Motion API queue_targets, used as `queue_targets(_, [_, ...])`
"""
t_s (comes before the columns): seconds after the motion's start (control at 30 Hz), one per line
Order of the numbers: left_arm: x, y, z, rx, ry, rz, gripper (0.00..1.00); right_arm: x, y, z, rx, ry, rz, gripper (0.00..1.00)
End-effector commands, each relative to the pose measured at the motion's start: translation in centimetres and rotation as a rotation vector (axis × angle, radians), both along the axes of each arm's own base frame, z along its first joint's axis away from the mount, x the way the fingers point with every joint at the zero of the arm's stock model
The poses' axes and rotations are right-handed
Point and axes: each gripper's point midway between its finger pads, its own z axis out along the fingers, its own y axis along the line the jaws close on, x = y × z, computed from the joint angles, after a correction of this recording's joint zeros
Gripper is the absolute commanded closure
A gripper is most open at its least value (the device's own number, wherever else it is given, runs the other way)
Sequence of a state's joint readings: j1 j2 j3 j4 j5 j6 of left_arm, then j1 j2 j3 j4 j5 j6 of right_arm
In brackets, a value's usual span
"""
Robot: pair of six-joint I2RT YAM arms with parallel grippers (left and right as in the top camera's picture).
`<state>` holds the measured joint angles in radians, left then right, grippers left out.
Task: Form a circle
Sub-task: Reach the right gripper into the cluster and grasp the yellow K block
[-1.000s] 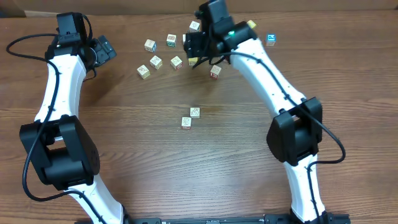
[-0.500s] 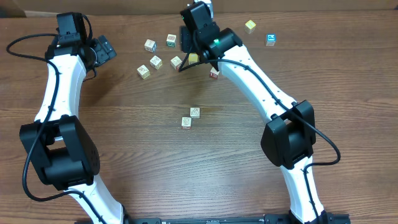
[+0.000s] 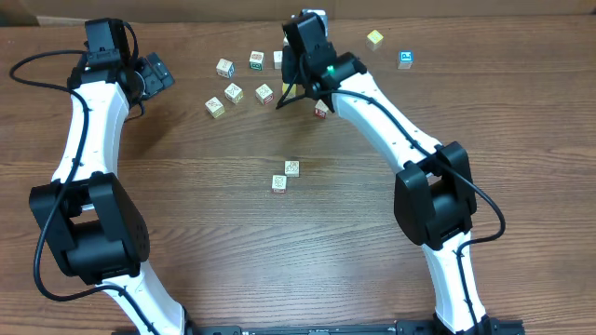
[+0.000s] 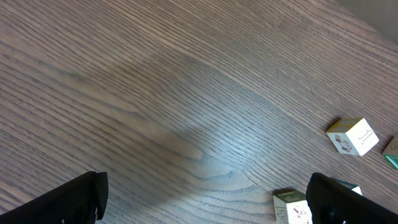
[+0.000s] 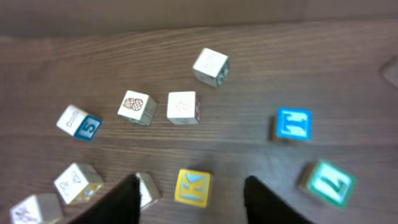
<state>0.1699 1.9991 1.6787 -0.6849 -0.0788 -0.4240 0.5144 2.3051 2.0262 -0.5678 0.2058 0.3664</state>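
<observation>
No circle shows in any view; small picture cubes lie loosely scattered at the far side of the table. My right gripper [image 3: 291,91] [image 5: 194,202] hangs open over them. A yellow cube [image 5: 193,186] lies on the wood between its dark fingers [image 5: 121,200], touching neither. A whitish cube [image 5: 148,188] sits against the left finger. A teal-green-marked cube [image 5: 326,181] and a blue one [image 5: 293,123] lie to its right. My left gripper [image 3: 156,73] [image 4: 205,208] stands wide open at the far left with only bare wood and one cube in view between its fingers [image 4: 68,199].
Two cubes [image 3: 291,167] [image 3: 278,182] lie apart mid-table. A yellow cube [image 3: 374,38] and a blue one [image 3: 406,60] sit far right. Several more [image 3: 224,67] [image 3: 234,92] [image 3: 215,108] lie left of the right gripper. The left wrist view shows four cubes [image 4: 352,135] [image 4: 292,207].
My right gripper swung left over the cubes, then edged back right, and its fingers came closer together. The left arm has not moved.
</observation>
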Motion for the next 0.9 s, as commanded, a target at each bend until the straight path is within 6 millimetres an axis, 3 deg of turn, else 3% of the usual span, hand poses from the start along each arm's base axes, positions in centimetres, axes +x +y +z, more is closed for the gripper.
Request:
queue_targets(0.0, [0.3, -0.3, 1.0, 0.002, -0.024, -0.005, 0.0, -0.2, 0.2, -2.7, 0.002, 0.009, 0.003, 0.46])
queue_targets(0.23, [0.3, -0.3, 1.0, 0.002, -0.024, -0.005, 0.0, -0.7, 0.8, -5.9, 0.041, -0.004, 0.033, 0.46])
queue_targets(0.47, [0.3, -0.3, 1.0, 0.002, -0.024, -0.005, 0.0, -1.2, 1.0, -7.2, 0.037, 0.003, 0.04, 0.41])
queue_targets(0.67, [0.3, -0.3, 1.0, 0.002, -0.024, -0.005, 0.0, -1.3, 1.3, -8.6, 0.034, 0.018, 0.048, 0.2])
queue_targets(0.87, [0.3, -0.3, 1.0, 0.002, -0.024, -0.005, 0.0, -1.1, 1.4, -10.8, 0.025, 0.028, 0.051, 0.22])
